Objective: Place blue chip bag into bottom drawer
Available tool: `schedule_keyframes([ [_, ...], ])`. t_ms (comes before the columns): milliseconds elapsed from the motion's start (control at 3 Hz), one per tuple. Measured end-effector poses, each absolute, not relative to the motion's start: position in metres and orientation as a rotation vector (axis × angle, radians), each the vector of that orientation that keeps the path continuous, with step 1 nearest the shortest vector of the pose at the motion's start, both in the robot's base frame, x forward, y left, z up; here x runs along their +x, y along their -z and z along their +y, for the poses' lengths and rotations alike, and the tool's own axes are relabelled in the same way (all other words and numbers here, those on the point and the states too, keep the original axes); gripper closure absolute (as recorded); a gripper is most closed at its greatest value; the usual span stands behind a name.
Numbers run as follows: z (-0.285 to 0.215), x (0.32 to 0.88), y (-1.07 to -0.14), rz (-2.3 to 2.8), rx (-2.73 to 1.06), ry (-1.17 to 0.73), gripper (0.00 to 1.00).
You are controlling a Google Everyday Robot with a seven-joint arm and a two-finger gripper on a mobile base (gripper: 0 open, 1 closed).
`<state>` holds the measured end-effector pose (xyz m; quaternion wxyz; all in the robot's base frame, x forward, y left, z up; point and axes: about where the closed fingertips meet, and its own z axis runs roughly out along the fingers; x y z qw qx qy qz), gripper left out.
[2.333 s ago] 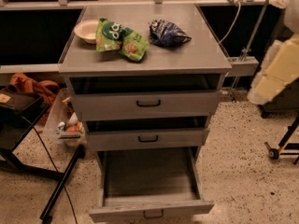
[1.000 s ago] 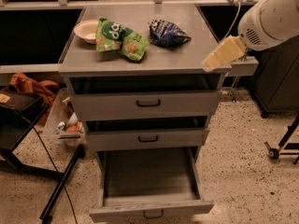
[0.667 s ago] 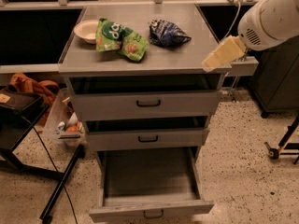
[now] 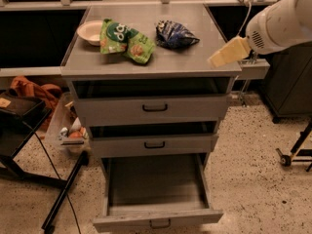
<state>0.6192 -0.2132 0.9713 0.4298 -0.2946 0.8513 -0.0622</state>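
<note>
Little has changed in the last second: the gripper (image 4: 228,51) hangs where it did, over the right edge of the cabinet top (image 4: 195,62), at 3 o'clock from the blue bag (image 4: 174,34) and apart from it. Against the view of about two seconds ago, the arm (image 4: 280,21) has come down and inward from the right border, where only a pale blur of it showed. Nothing on the cabinet has shifted.

The blue bag lies crumpled on the top toward the back, untouched. The green bag (image 4: 124,42) is just beside it at 9 o'clock, and the bowl (image 4: 90,31) sits at 9 o'clock from that, its right rim under the green bag's edge. The bottom drawer (image 4: 156,216) stands pulled far out at 6 o'clock from the blue bag, its tray bare. The two upper drawers (image 4: 153,108) are each open a crack.

The gripper shows only as one cream wedge pointing to 8 o'clock; whether it is wide or narrow I cannot tell. It holds nothing that shows. The arm is cut off by the right and top borders. The bottom drawer's front panel runs off the lower border. The insides of the upper drawers are dark. At 9 o'clock from the cabinet, a bin (image 4: 70,130) holds small items too blurred to name.
</note>
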Motion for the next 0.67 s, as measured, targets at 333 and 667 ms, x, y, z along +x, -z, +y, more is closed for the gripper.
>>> schedule_keyframes([
  [333, -0.216, 0.656, -0.967, 2.054, -0.677, 0.106, 0.00],
  [667, -0.212, 0.700, -0.965, 1.979, -0.653, 0.044, 0.00],
])
